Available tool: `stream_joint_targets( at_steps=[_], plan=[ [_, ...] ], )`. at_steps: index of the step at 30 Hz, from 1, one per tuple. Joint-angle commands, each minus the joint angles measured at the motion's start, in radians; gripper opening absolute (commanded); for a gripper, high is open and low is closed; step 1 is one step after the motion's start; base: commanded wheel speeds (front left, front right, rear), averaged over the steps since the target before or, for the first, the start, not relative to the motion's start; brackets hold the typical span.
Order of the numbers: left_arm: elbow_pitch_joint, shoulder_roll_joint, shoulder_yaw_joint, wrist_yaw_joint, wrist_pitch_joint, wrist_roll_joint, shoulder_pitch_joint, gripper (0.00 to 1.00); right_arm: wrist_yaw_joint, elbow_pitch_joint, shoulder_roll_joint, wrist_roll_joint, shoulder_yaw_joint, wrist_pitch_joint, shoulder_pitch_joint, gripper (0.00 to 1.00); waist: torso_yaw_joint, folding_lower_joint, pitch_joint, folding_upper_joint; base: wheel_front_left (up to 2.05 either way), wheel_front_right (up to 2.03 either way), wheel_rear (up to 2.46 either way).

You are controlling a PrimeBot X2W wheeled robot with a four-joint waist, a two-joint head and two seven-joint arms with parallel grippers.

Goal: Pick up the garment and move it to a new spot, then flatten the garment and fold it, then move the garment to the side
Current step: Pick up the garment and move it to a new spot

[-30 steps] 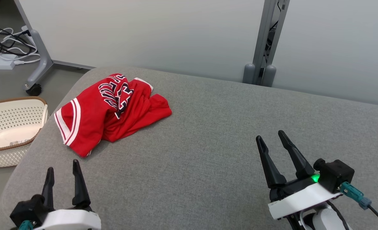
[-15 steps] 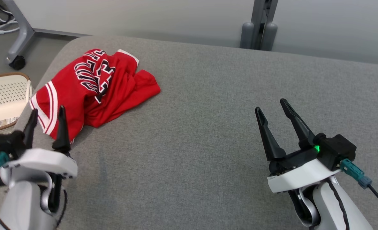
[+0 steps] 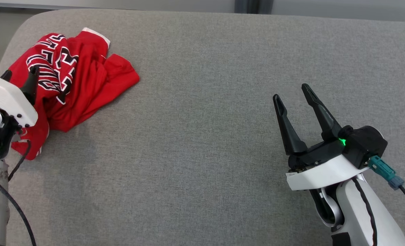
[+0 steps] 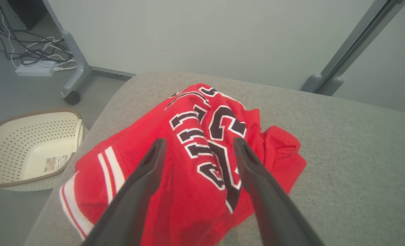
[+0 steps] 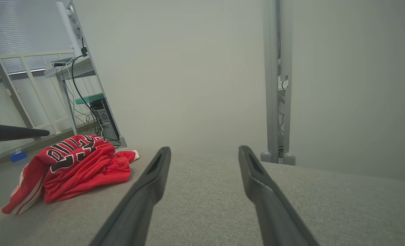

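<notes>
Head view, garment (image 3: 86,78): a red jersey with white-edged dark lettering, crumpled in a heap at the far left corner of the grey cushion (image 3: 202,143). Its near-left part is covered by the left arm (image 3: 4,97).
Head view, left gripper (image 3: 20,72): at the frame's left edge, over the heap. The jaws stand apart and only the tips clear the white housing. Contact with the cloth cannot be told here.
Head view, right gripper (image 3: 290,91): jaws spread wide with nothing between them, over bare cushion well apart from the garment.
Head view, open room: the cushion is bare from the heap across to the right. Its rounded far-left corner lies just beyond the heap.
Left wrist view, fingers (image 4: 142,184): the two dark prongs frame the lettering, which is folded and unreadable. Their bases are cut off by the bottom edge.
Left wrist view, cushion edge: the striped hem lies close to the left edge. A perforated cream basket (image 4: 14,147) stands on the floor beside it, clipped by the frame's left.
Left wrist view, background: cables (image 4: 31,51) and a castor leg (image 4: 73,97) near the wall.
Right wrist view, garment: at the left, with its hem by the cushion's edge. One prong of the left gripper juts in above it with a gap between.
Right wrist view, far edge: a grey post (image 5: 277,85) stands behind it.
</notes>
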Motion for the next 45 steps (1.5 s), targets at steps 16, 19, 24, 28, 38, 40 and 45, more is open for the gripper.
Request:
stream_joint_targets(
  at_steps=[16, 19, 24, 28, 38, 40, 45],
  plan=[
    [0.183, 0.054, -0.062, 0.011, 0.169, -0.031, -0.140, 1.00, 0.002, -0.004, 0.003, -0.005, 0.016, -0.006, -0.035, 1.00, -0.039, 0.0000, 0.074, 0.0000, 0.00, 0.00, 0.00],
    [0.213, 0.059, -0.074, 0.012, 0.172, -0.023, -0.154, 1.00, 0.002, -0.002, 0.004, -0.004, 0.015, -0.006, -0.034, 1.00, -0.042, 0.0000, 0.076, 0.0000, 0.00, 0.00, 0.00],
    [0.245, 0.063, -0.079, 0.014, 0.147, -0.024, -0.170, 0.00, 0.002, 0.002, 0.005, -0.001, 0.014, -0.006, -0.031, 1.00, -0.045, 0.0000, 0.072, 0.0000, 0.00, 0.00, 0.00],
    [0.256, 0.059, -0.073, 0.018, 0.091, -0.027, -0.176, 0.00, 0.002, 0.004, 0.007, -0.001, 0.012, -0.006, -0.026, 1.00, -0.043, 0.0000, 0.063, 0.0000, 0.00, 0.00, 0.00],
    [0.224, 0.045, -0.043, 0.028, -0.151, -0.033, -0.185, 0.00, 0.002, 0.019, 0.013, 0.020, 0.018, -0.006, -0.006, 1.00, -0.047, 0.0000, -0.009, 0.0000, 0.00, 0.00, 0.00],
    [0.206, 0.038, -0.038, 0.024, -0.199, -0.038, -0.185, 0.00, 0.002, 0.019, 0.014, 0.028, 0.011, -0.006, -0.001, 1.00, -0.050, 0.0000, -0.031, 0.0000, 0.00, 0.00, 0.00],
    [0.142, 0.022, -0.031, 0.016, -0.319, -0.050, -0.186, 0.00, 0.002, 0.023, 0.017, 0.041, -0.003, -0.006, 0.007, 1.00, -0.065, 0.0000, -0.085, 0.0000, 0.00, 0.00, 0.00]
  ],
)
